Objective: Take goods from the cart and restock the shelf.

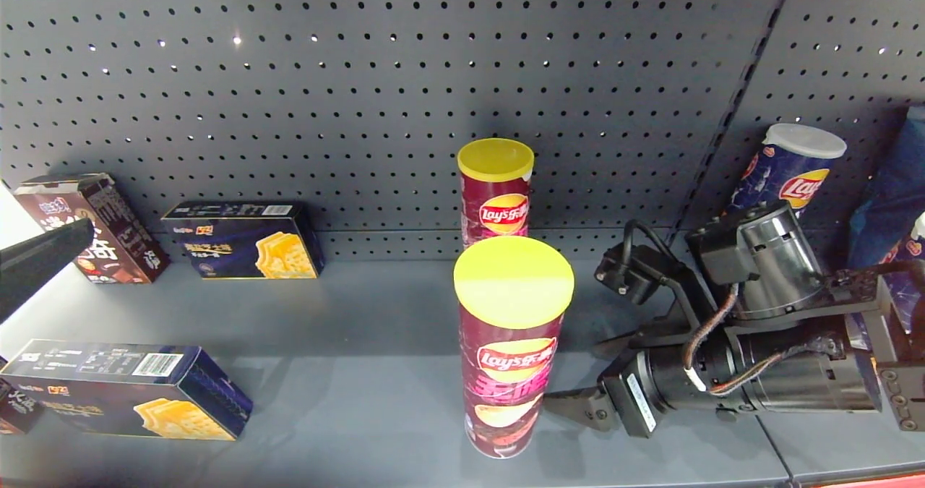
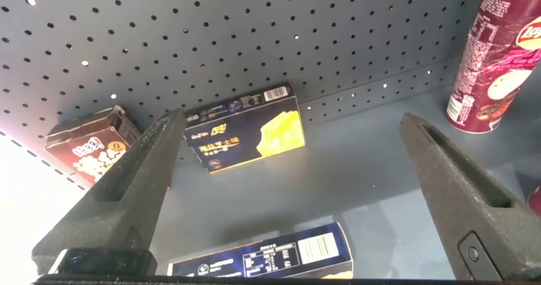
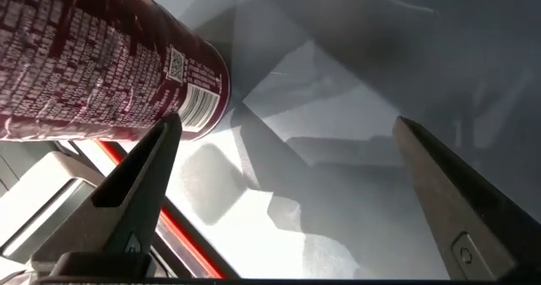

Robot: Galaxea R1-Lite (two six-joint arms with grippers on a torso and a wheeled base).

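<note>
We see two maroon cardboard chip tubes with yellow plastic lids standing upright on the grey metal shelf [image 1: 347, 343], long axes vertical and lids up: the near tube [image 1: 509, 350] towards the front edge, the far tube [image 1: 496, 191] straight behind it against the perforated back panel [image 1: 347, 97]. The right tool [image 1: 574, 372] lies low on the shelf just right of the near tube, pointing left at its lower half with its fingers spread. Its wrist view shows what the head view does not, the tube's base rim and barcode beside one finger [image 3: 139, 192], but the lid is cut off there, and we cannot tell whether finger and tube touch. The left tool [image 2: 292, 120] is also spread, holding nothing, over the shelf's left part. Between its fingers we see the far dark blue cracker box [image 2: 245, 137] standing on its long narrow side, the near dark blue cracker box [image 2: 270, 255] cut off at the frame edge, and a brown carton [image 2: 89, 145] partly hidden behind a finger. Far right, a blue chip tube with a white lid [image 1: 791, 170] stands upright behind the right arm, its base hidden.
</note>
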